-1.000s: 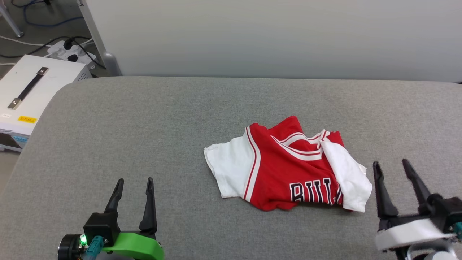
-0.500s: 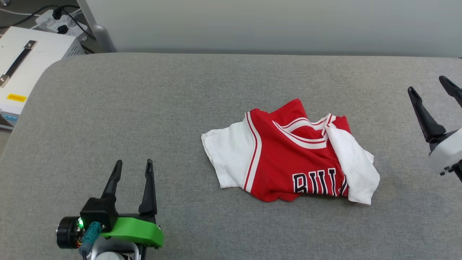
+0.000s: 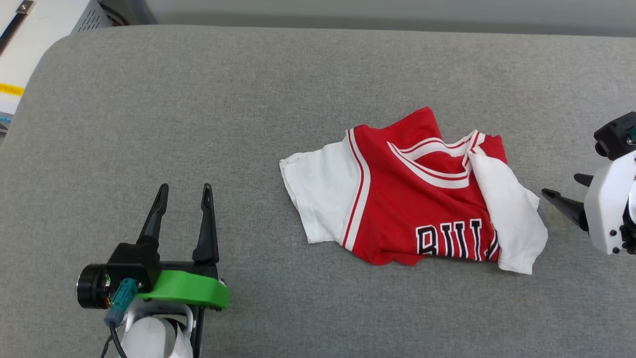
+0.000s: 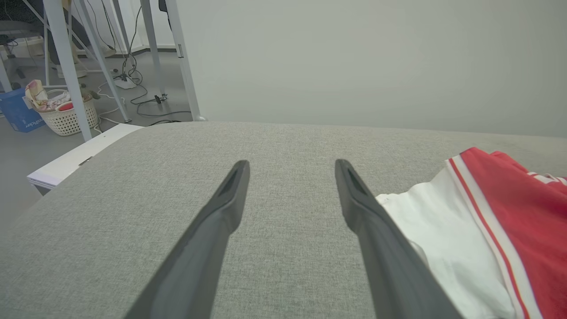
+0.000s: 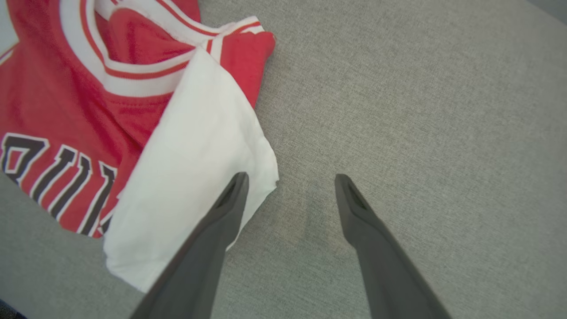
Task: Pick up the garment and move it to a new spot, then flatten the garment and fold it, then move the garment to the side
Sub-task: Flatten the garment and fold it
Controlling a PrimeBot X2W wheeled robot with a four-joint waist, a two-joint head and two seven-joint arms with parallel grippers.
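Note:
The garment is a red jersey with white sleeves, lying crumpled on the grey padded surface, right of centre. My left gripper stands open at the lower left, well clear of the left white sleeve; the left wrist view has that gripper with the garment off to its right. My right gripper is open at the right edge, fingers pointing left toward the right sleeve. In the right wrist view it hovers at the edge of the garment, one finger over the white sleeve.
A white box with a dark handle sits beyond the surface's rounded far-left corner. In the left wrist view, metal frame legs, cables and a laundry basket stand on the floor past that corner. A pale wall runs behind.
The head camera has tilted down, shifting the whole picture. My right gripper has moved from the lower right and turned, its fingers now pointing at the right sleeve. The left gripper has moved a little.

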